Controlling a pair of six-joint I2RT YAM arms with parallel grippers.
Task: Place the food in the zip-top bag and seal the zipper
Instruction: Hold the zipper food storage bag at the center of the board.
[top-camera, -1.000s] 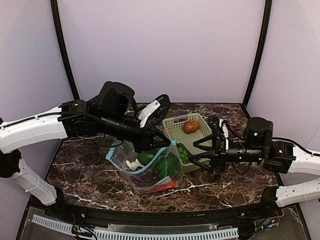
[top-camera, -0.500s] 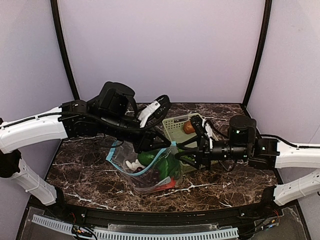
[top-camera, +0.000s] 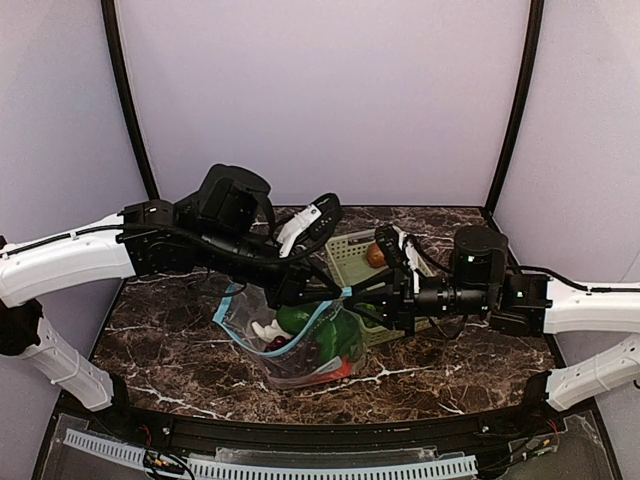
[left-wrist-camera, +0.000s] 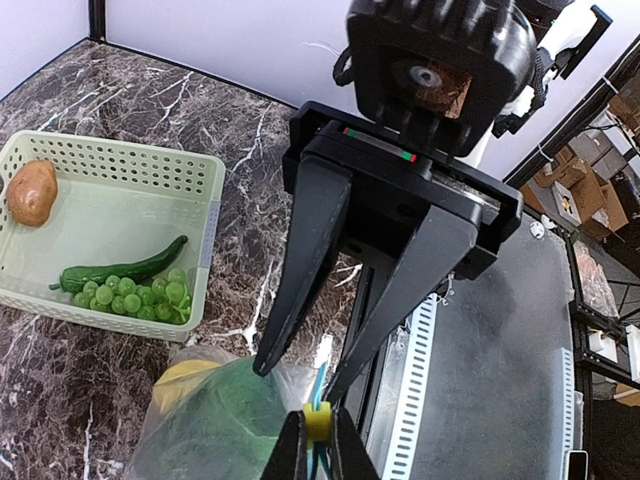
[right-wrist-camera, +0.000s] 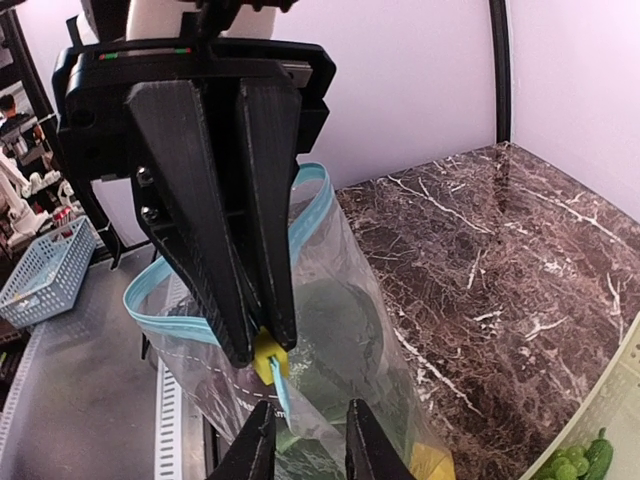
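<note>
The zip-top bag (top-camera: 300, 345) stands on the marble, holding food: a leafy green (left-wrist-camera: 235, 425), a lemon (left-wrist-camera: 180, 380), a white bulb (top-camera: 265, 330) and red pieces. Its teal zipper (right-wrist-camera: 170, 322) gapes open. My left gripper (left-wrist-camera: 318, 445) is shut on the yellow slider (left-wrist-camera: 317, 420) at the zipper's right end. My right gripper (right-wrist-camera: 308, 445) faces it, jaws narrowly apart, straddling the bag's corner and the strip's tail just below the slider (right-wrist-camera: 266, 362) without pinching it. A brown potato (left-wrist-camera: 32, 192), a cucumber (left-wrist-camera: 125, 270) and green grapes (left-wrist-camera: 135, 295) lie in the basket.
The pale green lattice basket (top-camera: 355, 250) stands right behind the bag, under my right arm. The table's near edge and a slotted white rail (left-wrist-camera: 420, 380) run just in front of the bag. Purple walls close in the back and sides.
My right arm has reached left from beside the basket to the bag's corner, and its jaws have narrowed round the strip. The left gripper and the bag have stayed put.
</note>
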